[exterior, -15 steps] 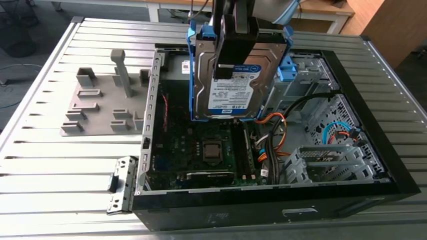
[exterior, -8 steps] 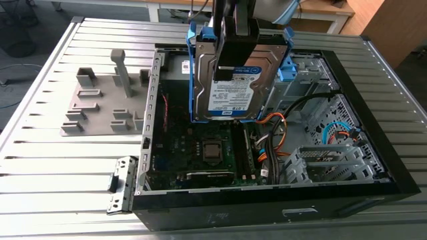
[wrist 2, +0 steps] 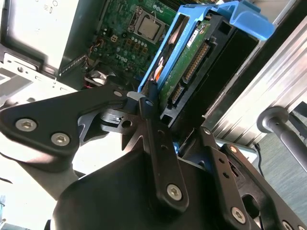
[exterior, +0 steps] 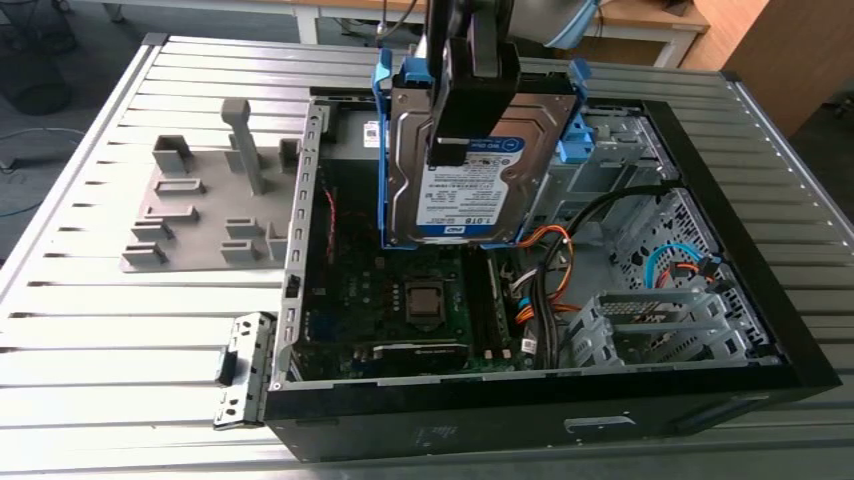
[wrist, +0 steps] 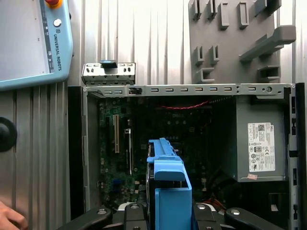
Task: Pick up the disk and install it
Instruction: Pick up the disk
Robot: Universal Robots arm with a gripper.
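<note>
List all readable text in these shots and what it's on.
No text quoted; print stands here:
disk label: brand and capacity in large print, left unquoted; other lines too small to read surely.
power-supply sticker: fine print and barcodes, too small.
pendant: maker's name along its blue edge, a brand, left unquoted.
motherboard: markings too small.

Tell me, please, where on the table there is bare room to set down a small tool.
The slatted table is bare between the grey fixture plate and the small metal bracket, and along the exterior view's right of the computer case. Inside the case it is crowded: motherboard and cables, with the disk hanging above.
</note>
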